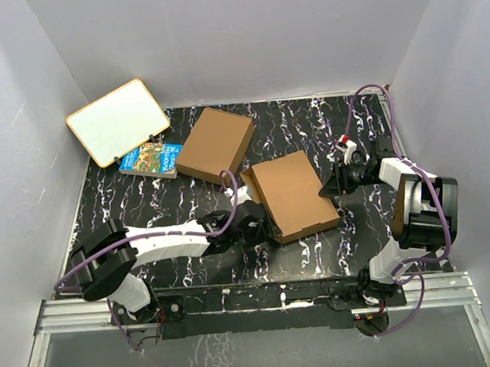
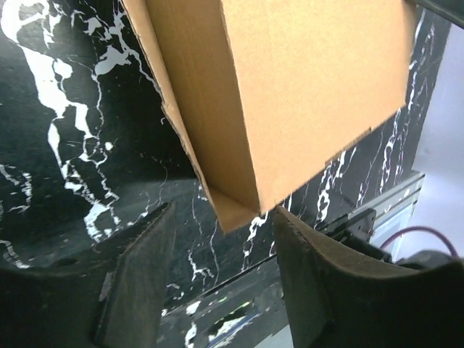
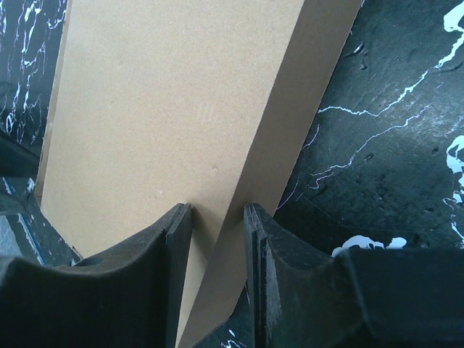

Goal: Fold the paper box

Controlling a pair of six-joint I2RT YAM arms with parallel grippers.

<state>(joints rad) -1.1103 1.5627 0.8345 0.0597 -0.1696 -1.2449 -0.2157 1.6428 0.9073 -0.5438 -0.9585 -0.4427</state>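
Left gripper (image 2: 225,217): stood at the near-left corner of the paper box (image 1: 295,193), fingers half spread, the corner between them, nothing gripped; probably placed to press that wall in. Right gripper (image 3: 217,214): at the box's right edge, fingers pinched narrowly on its wall, apparently as an anchor. Beyond the box's far-left corner lay a plain flat box (image 1: 216,144), a book (image 1: 152,160) and a whiteboard (image 1: 118,120).
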